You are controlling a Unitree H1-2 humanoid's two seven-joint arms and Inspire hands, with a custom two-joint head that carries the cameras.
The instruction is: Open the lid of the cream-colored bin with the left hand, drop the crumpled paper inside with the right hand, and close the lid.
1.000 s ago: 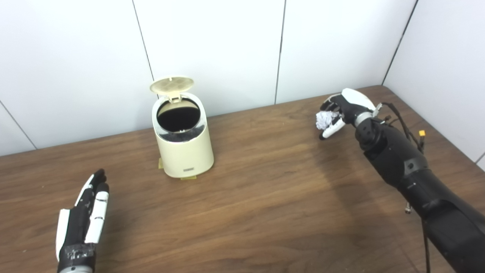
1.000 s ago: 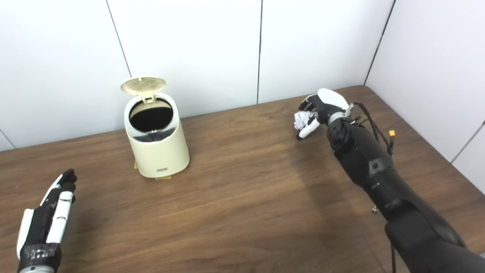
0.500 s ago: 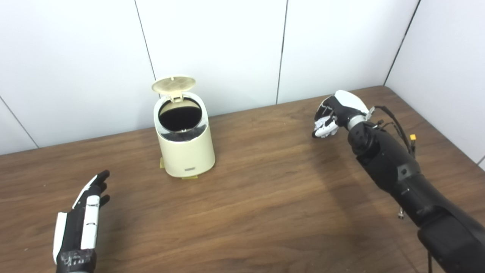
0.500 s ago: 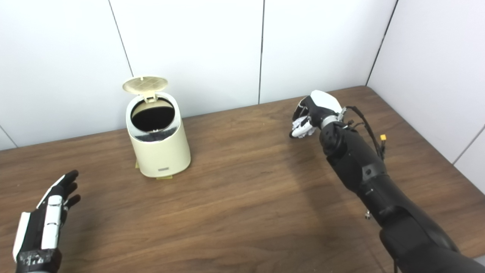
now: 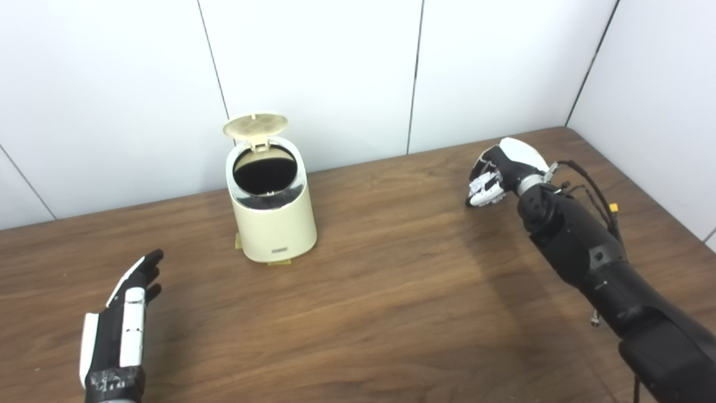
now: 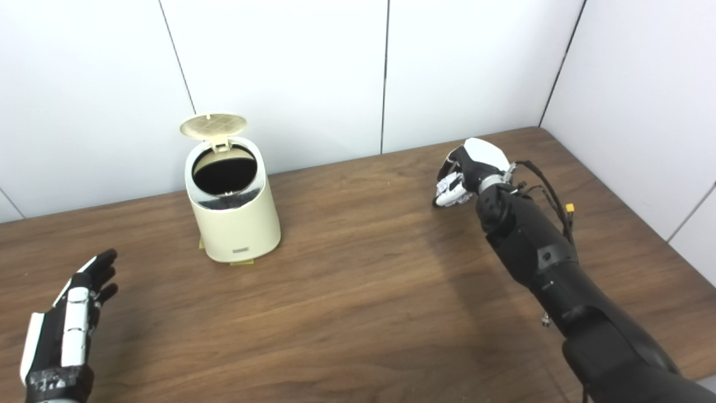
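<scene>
Two hands: right hand [image 5: 498, 173] fingers closed on crumpled paper [image 5: 482, 182]; left hand [image 5: 120, 330] open, idle. Carry paper over open bin [image 5: 272, 218] mouth before releasing; avoid raised lid [image 5: 255, 125].

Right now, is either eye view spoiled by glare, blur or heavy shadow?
Left eye view: sharp overall, soft even light; the bin interior reads as plain black, its contents cannot be told. Right eye view: equally clear, with a faint broad shadow on the table beside the right arm. The crumpled paper in the right hand is small and poorly resolved.
</scene>
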